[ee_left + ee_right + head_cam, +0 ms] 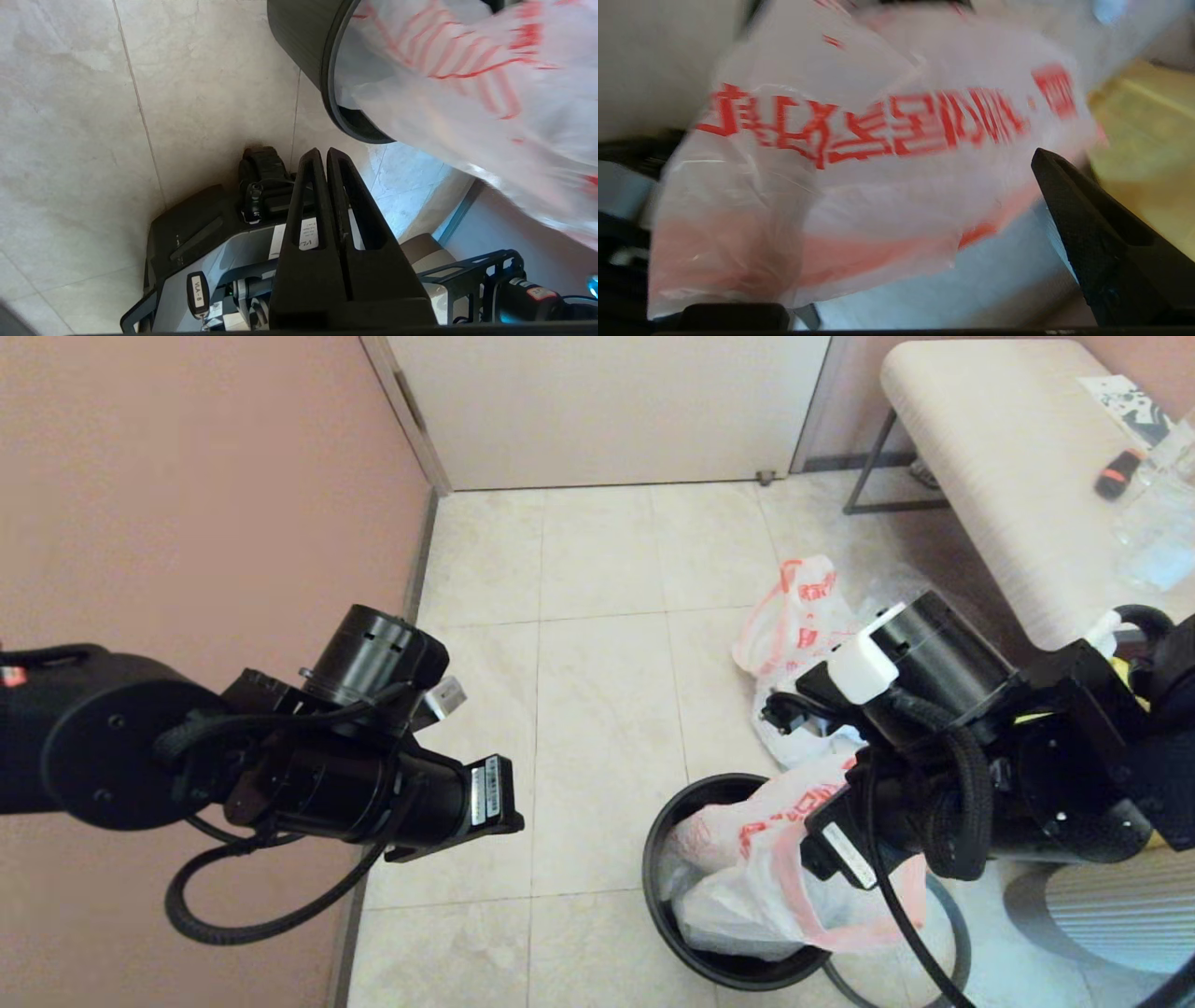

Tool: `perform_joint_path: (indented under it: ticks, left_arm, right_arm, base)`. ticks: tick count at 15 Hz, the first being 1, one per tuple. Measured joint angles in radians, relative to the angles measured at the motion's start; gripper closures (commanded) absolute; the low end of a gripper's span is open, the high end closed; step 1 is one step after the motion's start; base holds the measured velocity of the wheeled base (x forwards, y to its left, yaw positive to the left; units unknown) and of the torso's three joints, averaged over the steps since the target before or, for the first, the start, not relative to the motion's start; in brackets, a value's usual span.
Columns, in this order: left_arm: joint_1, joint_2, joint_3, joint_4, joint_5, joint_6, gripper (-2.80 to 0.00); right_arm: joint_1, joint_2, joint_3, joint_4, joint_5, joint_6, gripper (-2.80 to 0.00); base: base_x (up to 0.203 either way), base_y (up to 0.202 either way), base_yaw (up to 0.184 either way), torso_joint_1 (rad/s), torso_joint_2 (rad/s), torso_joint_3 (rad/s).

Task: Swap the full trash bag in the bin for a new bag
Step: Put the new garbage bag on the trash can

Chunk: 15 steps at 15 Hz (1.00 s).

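Left tool (322,156) hangs pressed together over the floor tiles (597,709), idle. Right of it, the new bag (766,868) spills half into the bin (663,859); the right tool (906,280), spread wide, grips nothing. Lining step: next, snag the pink mouth and stretch it round the rim. The full trash bag (798,616) sits behind the bin.

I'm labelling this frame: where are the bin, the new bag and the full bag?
bin (655,859): head view, bare black rim on its left side.
new bag (747,868): head view, white body draped into the bin.
full bag (803,607): head view, printed upper part, on the floor.
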Motion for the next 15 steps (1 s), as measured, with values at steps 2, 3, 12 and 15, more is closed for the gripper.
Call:
perform_joint_path:
  ticks: [2, 3, 12, 15]
  left_arm:
    - [0.000, 0.001, 0.004, 0.002, 0.000, 0.001, 0.00]
    - [0.000, 0.001, 0.004, 0.002, 0.001, 0.003, 0.00]
    - [0.001, -0.005, 0.031, -0.083, -0.053, 0.004, 0.00]
    - [0.052, -0.016, 0.063, -0.191, -0.134, 0.047, 0.00]
  right_arm:
    - [-0.016, -0.018, 0.000, -0.032, 0.091, -0.009, -2.80]
    - [-0.041, -0.016, -0.003, -0.036, 0.147, -0.027, -2.80]
    - [-0.087, 0.204, -0.201, -0.138, 0.149, -0.056, -2.80]
    - [-0.055, 0.305, -0.317, -0.127, 0.146, -0.059, -2.80]
  base:
    - [0.000, 0.000, 0.000, 0.000, 0.00, 0.000]
    - [0.000, 0.000, 0.000, 0.000, 0.00, 0.000]
    - [0.000, 0.000, 0.000, 0.000, 0.00, 0.000]
    - [0.000, 0.000, 0.000, 0.000, 0.00, 0.000]
